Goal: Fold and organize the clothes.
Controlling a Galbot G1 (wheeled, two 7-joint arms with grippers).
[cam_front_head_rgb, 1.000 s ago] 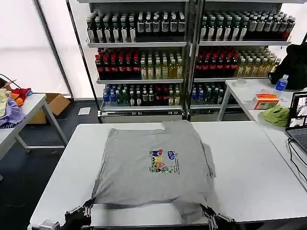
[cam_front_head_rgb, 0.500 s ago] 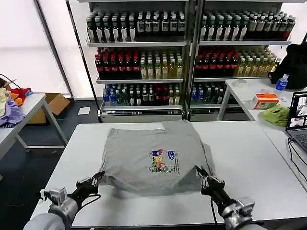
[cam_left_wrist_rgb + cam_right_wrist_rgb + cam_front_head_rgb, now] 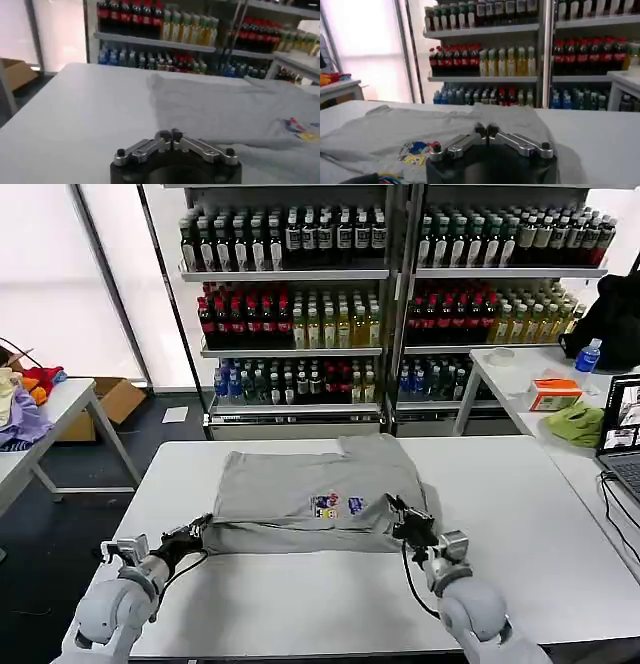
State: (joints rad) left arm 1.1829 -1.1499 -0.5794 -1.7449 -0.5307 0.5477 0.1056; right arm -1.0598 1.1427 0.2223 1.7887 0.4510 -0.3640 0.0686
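both jaws are pinched shut on the shirt (image 3: 310,499) hem, left gripper (image 3: 196,530) and right gripper (image 3: 398,519); the hem has been carried up over the print, half-folding it on the table (image 3: 300,594).

White table (image 3: 560,524); drink shelves (image 3: 390,304) behind; laptop (image 3: 622,446) (right edge), lime-green cloth (image 3: 577,424).

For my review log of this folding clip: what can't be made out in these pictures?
- Head view: the grey shirt is folded over, so its lower half and part of the chest print lie hidden under the fold.
- Left wrist view: whether the left gripper pinches cloth; the hem lies beyond the touching fingertips.
- Right wrist view: the right gripper body blocks the shirt edge nearest it.
- Head view: bottle labels on the shelves are too small to read.
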